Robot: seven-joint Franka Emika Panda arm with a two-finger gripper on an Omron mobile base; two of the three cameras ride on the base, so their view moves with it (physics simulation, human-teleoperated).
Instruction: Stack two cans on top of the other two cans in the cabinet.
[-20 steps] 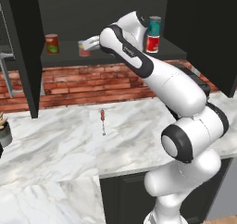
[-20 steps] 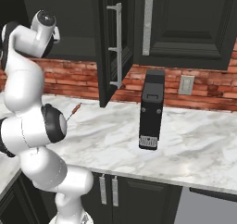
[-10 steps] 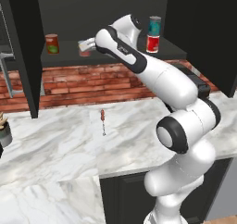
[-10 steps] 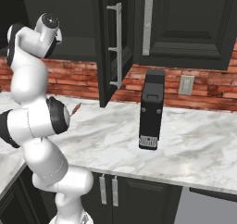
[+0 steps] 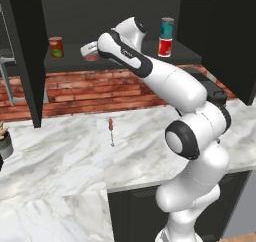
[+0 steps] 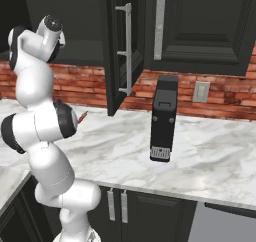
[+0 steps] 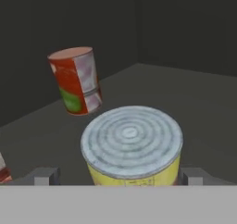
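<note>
Cans sit along the dark shelf of the open cabinet in your left base view. Toward the shelf's left end stands the dark red can with a green label patch, upright and alone. Moving right, your hand reaches in over the shelf's front edge, right at the salmon-pink can, of which only a sliver shows beneath it. In the hand view you look down on that can's ribbed grey lid and yellow-green band; a finger tip shows on each side of it, close to its wall, but whether they touch it you cannot tell. The dark red can appears behind it in that view, looking tilted because the camera looks down at an angle. Further right, near the shelf's right end, the teal-blue can stands on top of the bright red can, already stacked. Below the cabinet, a small red-handled tool lies on the marble surface toward its back edge.
</note>
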